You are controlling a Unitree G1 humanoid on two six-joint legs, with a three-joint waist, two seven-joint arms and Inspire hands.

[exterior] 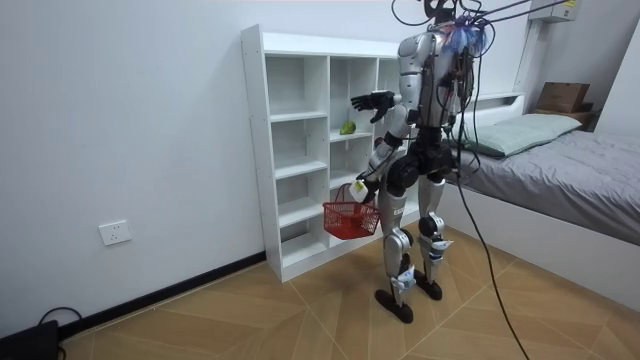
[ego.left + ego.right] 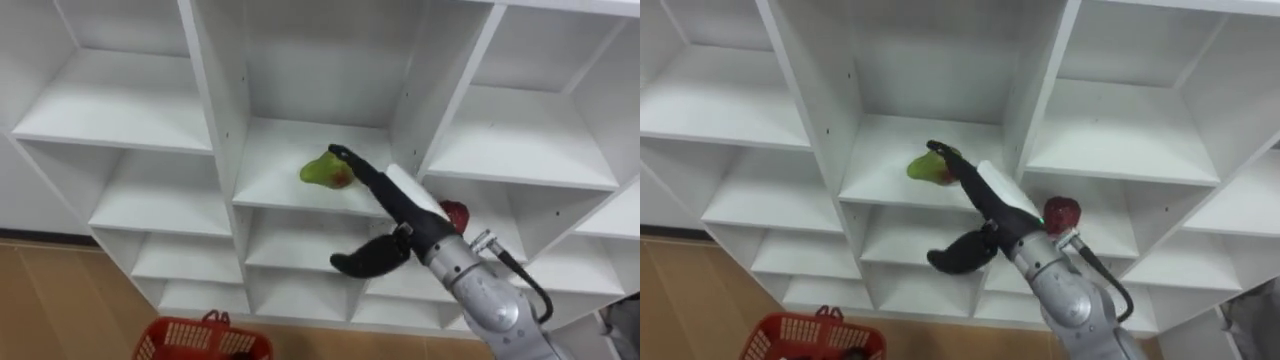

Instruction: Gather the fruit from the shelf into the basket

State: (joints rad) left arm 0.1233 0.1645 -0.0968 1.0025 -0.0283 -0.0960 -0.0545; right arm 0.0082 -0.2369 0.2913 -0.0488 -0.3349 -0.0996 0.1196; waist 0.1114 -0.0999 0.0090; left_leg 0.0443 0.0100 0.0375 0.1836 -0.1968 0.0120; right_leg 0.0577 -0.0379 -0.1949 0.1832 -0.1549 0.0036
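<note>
On the closet's (image 2: 225, 120) middle shelf, in the left eye view, a green fruit (image 2: 322, 172) lies uncollected, the right hand's (image 2: 402, 207) straight, spread fingers reaching its top (a red fruit (image 2: 456, 213) waits lower right), while in the room view the basket (image 1: 350, 218) hangs from the left hand (image 1: 366, 184), curled on its handle.

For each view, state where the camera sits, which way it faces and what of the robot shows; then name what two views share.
Left eye view: on the robot's head, looking down into the white shelf unit at a green pear-shaped fruit; its right hand and forearm show.
Right eye view: beside it, same aim, same arm.
Room view: off in the room, side-on; whole robot, left hand carrying a red plastic basket.
Shared: all show shelf unit, fruit, basket.
</note>
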